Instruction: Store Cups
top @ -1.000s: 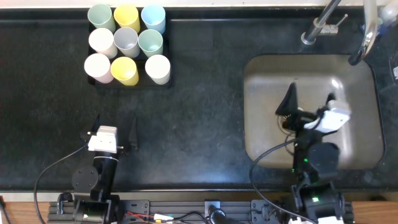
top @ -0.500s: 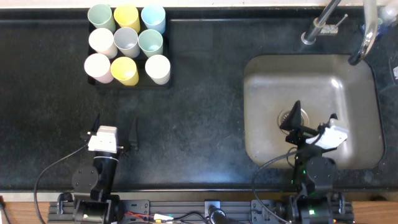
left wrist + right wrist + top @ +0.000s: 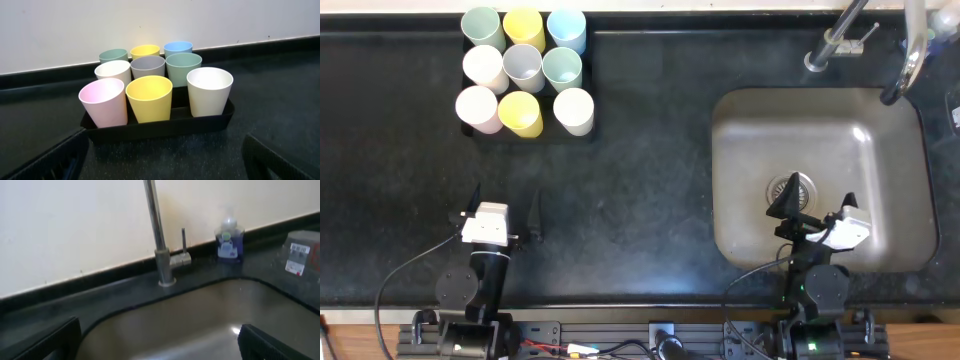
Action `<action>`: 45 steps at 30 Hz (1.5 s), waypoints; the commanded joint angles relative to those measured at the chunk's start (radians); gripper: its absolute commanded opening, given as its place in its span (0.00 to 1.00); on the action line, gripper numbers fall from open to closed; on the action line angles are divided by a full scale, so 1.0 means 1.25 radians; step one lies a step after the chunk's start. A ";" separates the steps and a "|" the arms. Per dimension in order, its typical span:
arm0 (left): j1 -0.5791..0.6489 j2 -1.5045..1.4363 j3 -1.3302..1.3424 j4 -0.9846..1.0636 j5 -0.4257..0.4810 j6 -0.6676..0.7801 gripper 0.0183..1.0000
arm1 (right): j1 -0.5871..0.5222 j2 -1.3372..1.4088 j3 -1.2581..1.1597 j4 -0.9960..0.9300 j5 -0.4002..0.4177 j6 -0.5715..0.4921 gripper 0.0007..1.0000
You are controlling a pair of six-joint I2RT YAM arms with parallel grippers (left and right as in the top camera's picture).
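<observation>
Top view is showing left claw [image 3: 506, 205] and right claw [image 3: 817, 200] gaping empty; careless reaching risks toppling cups [image 3: 524, 72].

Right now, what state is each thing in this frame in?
Nine pastel plastic cups: upright, mouths up, empty.
Black plastic tray: full, every slot taken.
Stainless steel sink: empty.
Left gripper: open, holding nothing.
Right gripper: open, holding nothing, over the sink.
</observation>
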 commanded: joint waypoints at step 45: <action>-0.001 -0.006 -0.001 -0.004 0.002 0.015 1.00 | -0.002 -0.028 -0.011 -0.009 -0.284 -0.123 1.00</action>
